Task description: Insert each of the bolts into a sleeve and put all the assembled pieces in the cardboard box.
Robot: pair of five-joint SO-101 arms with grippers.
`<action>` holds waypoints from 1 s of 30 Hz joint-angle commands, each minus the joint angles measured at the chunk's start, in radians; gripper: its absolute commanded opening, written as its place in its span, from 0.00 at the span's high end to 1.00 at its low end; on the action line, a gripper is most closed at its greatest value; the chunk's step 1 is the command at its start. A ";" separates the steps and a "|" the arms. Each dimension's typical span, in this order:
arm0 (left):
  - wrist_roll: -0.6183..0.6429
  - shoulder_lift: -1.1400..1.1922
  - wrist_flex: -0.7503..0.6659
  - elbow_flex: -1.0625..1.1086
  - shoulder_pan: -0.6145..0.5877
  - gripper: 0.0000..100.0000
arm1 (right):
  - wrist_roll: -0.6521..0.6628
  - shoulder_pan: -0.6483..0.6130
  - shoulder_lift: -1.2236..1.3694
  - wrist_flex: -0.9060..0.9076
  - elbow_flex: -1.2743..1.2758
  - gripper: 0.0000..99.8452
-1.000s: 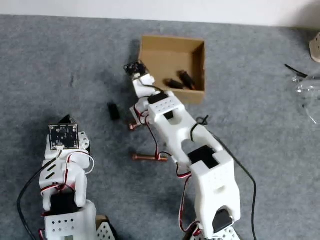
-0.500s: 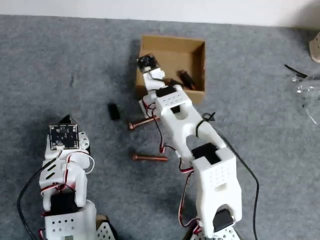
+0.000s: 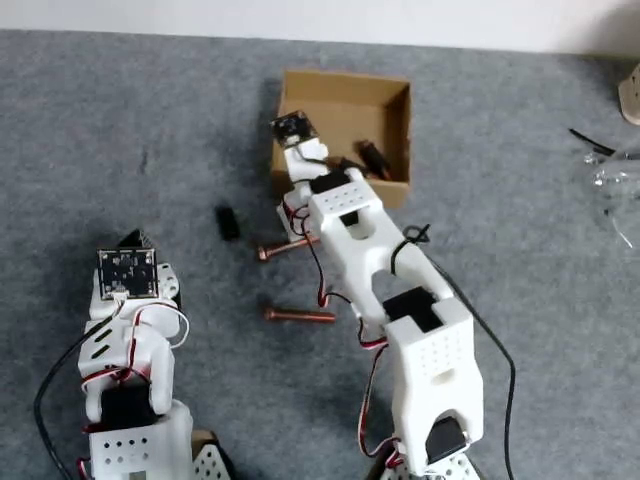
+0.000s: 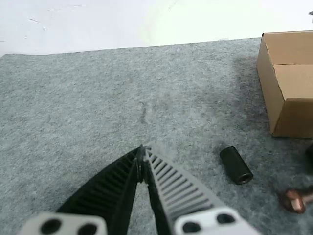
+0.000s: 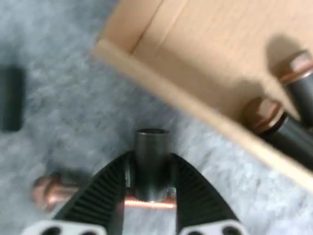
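Sleeve (image 5: 151,149), dark smooth cylinder, sits clamped in right tool (image 5: 150,169); left tool (image 4: 143,155) closed, empty.

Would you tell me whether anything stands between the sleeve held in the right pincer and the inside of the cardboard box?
Only the near wall of the cardboard box lies between the sleeve in the right pincer and its floor; nothing else visible does.

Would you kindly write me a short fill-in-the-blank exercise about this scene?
1. The right pincer is shut on a black ___.
2. ___ bare copper bolts lie on the grey mat.
3. The left pincer is ___, holding nothing.
4. The cardboard box holds ___ assembled pieces.

Missing words: sleeve; two; shut; two.
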 commanded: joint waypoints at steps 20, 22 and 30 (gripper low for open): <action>-0.002 0.001 -0.003 0.021 0.019 0.99 | 0.094 0.054 -1.073 -0.268 0.946 1.00; -0.002 0.002 -0.003 0.021 0.021 0.99 | 0.094 0.096 -1.179 -0.289 1.040 1.00; -0.002 0.004 -0.002 0.021 0.087 0.99 | 0.098 0.205 -1.621 -0.291 1.369 1.00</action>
